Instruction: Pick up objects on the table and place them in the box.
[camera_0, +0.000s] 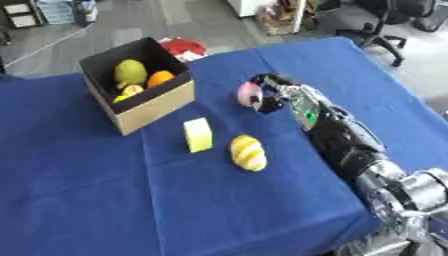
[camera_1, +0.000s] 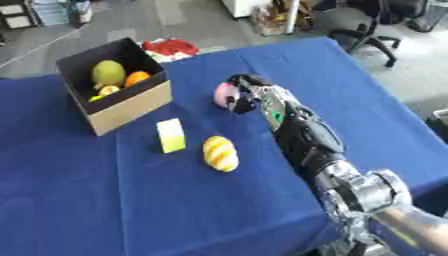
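Right hand (camera_0: 273, 94) is out over the blue table (camera_0: 79, 190), fingers curled round a pink thing (camera_0: 248, 93), which sits at the hand's left side, near the middle of the cloth and apart from the box (camera_0: 140, 102); whether it is off the cloth I cannot tell. The box stands at far left, open, with a green fruit (camera_0: 129, 71), an orange one (camera_0: 160, 78) and something yellowish already inside. A yellow block (camera_0: 198, 134) and a striped yellow bun (camera_0: 248, 153) lie waiting between hand and box, nearer the camera. Left hand shows in neither view. The risk, as I judge it: the pink thing looks held at the fingertips only, so it could slip on the carry across. Come in low and it may clip the box's near wall, or shove the box along the cloth.
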